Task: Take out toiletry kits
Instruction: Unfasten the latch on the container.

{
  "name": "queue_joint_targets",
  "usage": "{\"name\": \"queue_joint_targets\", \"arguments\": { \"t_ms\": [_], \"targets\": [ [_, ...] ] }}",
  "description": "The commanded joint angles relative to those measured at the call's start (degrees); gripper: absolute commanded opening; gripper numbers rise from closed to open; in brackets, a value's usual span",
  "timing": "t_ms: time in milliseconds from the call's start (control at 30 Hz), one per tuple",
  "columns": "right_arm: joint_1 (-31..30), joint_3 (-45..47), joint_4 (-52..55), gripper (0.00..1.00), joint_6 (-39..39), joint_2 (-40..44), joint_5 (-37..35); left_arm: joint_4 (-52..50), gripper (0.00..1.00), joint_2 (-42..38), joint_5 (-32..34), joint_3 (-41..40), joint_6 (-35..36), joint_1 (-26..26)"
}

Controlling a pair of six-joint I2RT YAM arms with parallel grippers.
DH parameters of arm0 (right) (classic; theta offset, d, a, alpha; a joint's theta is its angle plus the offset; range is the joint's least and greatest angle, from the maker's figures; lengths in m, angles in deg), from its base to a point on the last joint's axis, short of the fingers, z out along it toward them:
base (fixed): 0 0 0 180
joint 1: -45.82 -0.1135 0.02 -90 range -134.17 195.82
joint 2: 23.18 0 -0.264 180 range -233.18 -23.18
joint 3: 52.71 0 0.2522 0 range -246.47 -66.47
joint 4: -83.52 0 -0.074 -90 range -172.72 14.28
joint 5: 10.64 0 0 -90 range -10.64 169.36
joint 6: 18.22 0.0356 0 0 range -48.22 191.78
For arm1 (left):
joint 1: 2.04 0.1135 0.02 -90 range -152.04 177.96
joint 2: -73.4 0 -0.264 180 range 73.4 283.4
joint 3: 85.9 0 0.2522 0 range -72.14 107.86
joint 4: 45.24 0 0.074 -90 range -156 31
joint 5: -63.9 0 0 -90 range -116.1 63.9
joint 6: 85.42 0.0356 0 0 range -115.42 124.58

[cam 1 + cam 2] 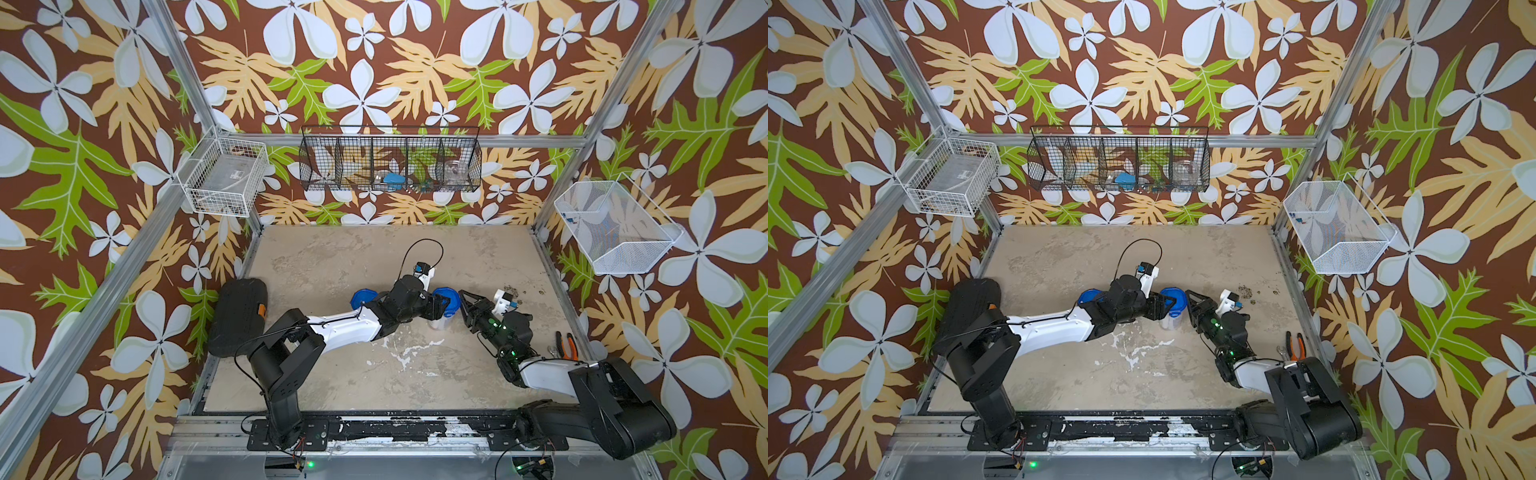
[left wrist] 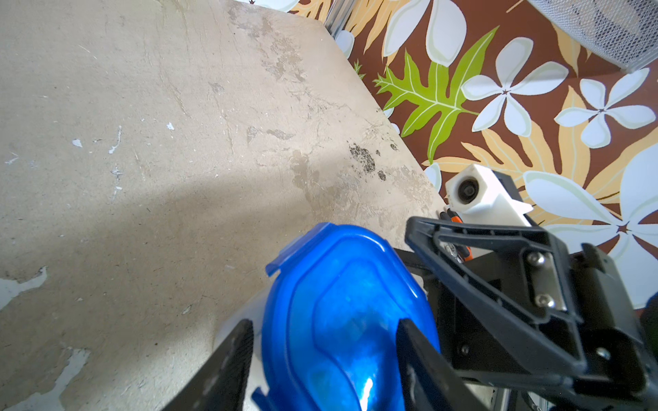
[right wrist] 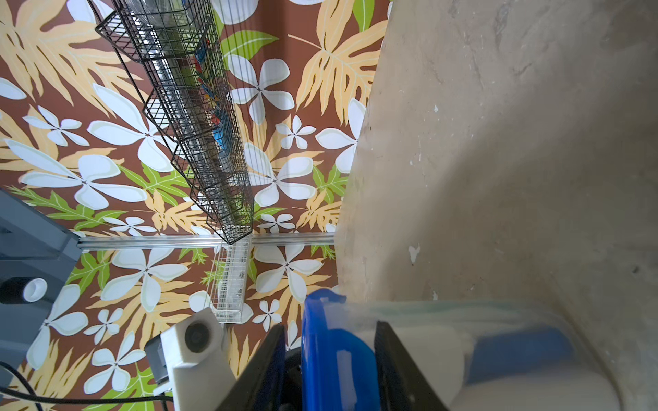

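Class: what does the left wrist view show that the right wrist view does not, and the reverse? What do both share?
Left wrist only: the right gripper and its camera. Right wrist only: the black wire basket and the white and blue contents inside the clear jar. Both: the blue lid on that jar, and the table.

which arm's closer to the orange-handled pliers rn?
Right. The right arm lies just beside the pliers; the left arm reaches to the blue-lidded jar mid-table, well away from them.
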Motion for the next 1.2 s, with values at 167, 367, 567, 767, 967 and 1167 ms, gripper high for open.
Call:
{"name": "queue_joint_targets", "arguments": {
  "t_ms": [167,367,567,767,967,1167],
  "targets": [
    [-1.75,1.93,-3.10,0.47,7.95,-1.35,-1.80,-25.80,0.65,2.11,1.96,-0.07,2.54,-0.27],
    [-1.72,1.29,-1.49,0.42,6.87,0.33,-1.68,-26.21,0.65,1.96,2.17,0.22,2.68,-0.27],
    [-1.65,-1.53,2.52,0.15,3.31,0.94,-2.18,-26.25,0.65,2.36,2.59,-0.20,2.80,-0.27],
    [-1.12,-3.12,3.70,0.19,-1.22,0.16,-2.05,-26.29,0.65,3.06,2.61,-0.67,3.24,-0.27],
    [1.61,-6.12,11.61,0.45,-7.25,3.90,1.21,-28.87,0.67,2.75,4.80,1.71,3.09,0.05],
    [5.59,-18.68,51.36,0.50,-26.71,13.76,0.52,-31.13,0.74,1.17,4.21,8.09,2.28,1.90]
  ]
}}
